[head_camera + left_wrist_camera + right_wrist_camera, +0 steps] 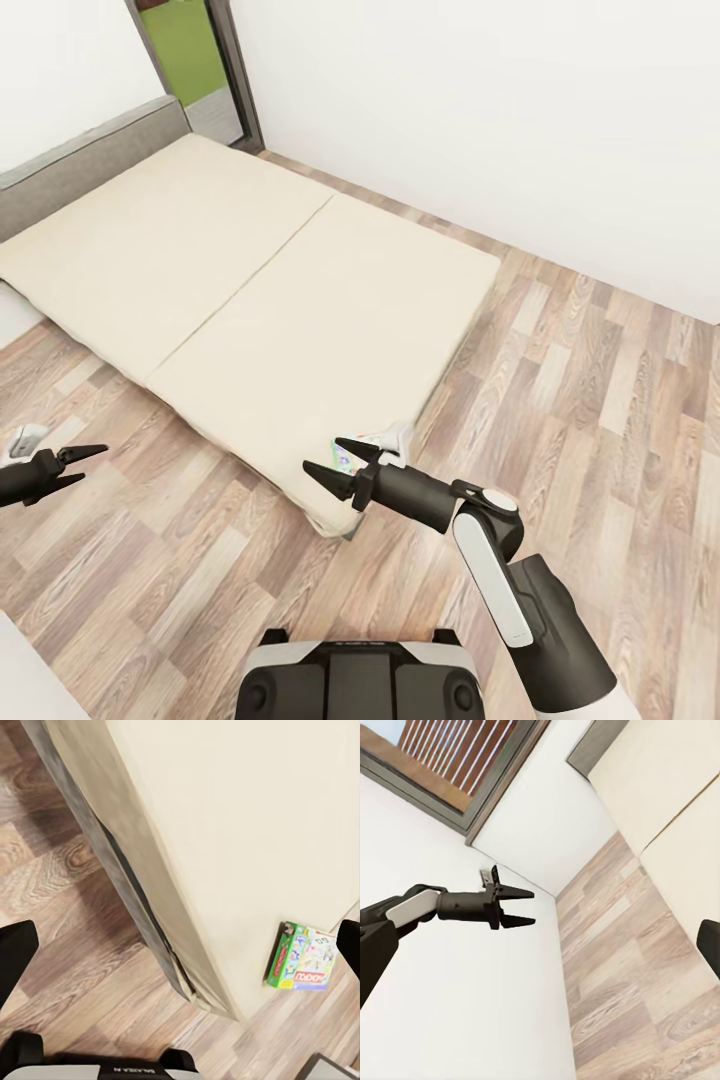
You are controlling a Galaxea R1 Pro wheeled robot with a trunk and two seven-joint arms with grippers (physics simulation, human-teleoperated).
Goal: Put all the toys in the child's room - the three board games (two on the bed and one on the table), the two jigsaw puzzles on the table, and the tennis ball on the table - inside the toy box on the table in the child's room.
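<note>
The bed [250, 270] with its plain beige mattress and grey headboard stretches across the head view. One board game [300, 958], a white Monopoly box with a red logo and green side, lies at the mattress's near corner. In the head view this board game [347, 458] is partly hidden behind my right gripper [322, 454], which hangs open just in front of it, holding nothing. My left gripper [95, 462] is open and empty over the floor left of the bed; the left gripper [533, 907] also shows open against the wall. The table, toy box, jigsaw puzzles and tennis ball are out of view.
Wood floor [560, 400] surrounds the bed on the near and right sides. A white wall [500, 120] runs behind the bed, with a dark-framed doorway [215, 60] at the far left. My base [360, 680] sits at the bottom edge.
</note>
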